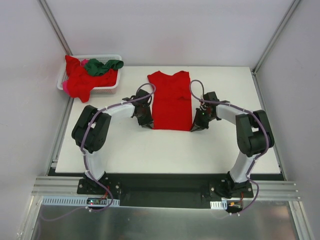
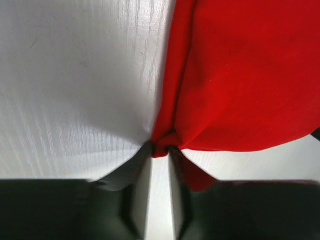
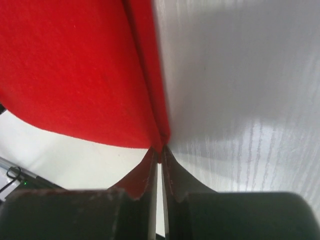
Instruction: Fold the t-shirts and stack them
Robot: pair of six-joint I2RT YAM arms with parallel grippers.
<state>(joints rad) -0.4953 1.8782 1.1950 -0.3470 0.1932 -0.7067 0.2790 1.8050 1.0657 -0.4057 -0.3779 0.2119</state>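
Both pairs of jaws are pinched almost shut on the near hem of one red t-shirt [image 1: 171, 100], the left gripper [image 1: 145, 120] at its left corner and the right gripper [image 1: 198, 124] at its right. The shirt lies flat mid-table [image 1: 150, 155], so a fold seems to be in hand, and next both corners likely need lifting evenly toward the collar. At far left, one white basket [image 1: 107, 89] holds a red heap [image 1: 80, 80], its shirts uncountable, and one dark green t-shirt [image 1: 102, 66].
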